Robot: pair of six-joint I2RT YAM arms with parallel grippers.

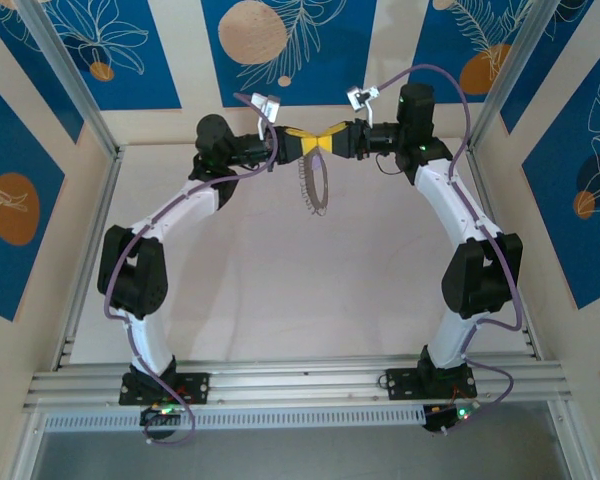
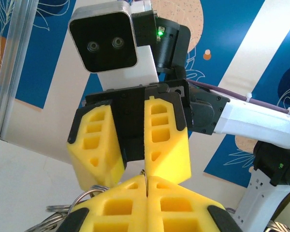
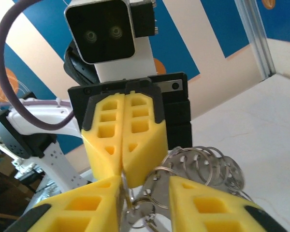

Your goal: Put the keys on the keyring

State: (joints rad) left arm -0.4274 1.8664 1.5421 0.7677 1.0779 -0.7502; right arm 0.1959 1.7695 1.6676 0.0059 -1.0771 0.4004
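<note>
Above table (image 1: 280, 300), left end effector (image 1: 315, 141) pinches keyring (image 1: 313, 185).

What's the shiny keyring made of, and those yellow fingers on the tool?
The keyring looks like thin metal wire, silvery and glossy: its loops glint. The yellow fingers look like matte plastic, likely moulded or printed: dull surface, sharp-edged hollow pockets. Hard or rubbery, I cannot tell.

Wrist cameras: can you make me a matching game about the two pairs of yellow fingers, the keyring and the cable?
Things:
1. left fingers
2. right fingers
3. keyring
4. cable

States:
A. purple
B. spread apart
C. silvery, hanging down
D. pressed together on the ring

Pairs: 1-D, 2-B, 3-C, 4-A
</note>
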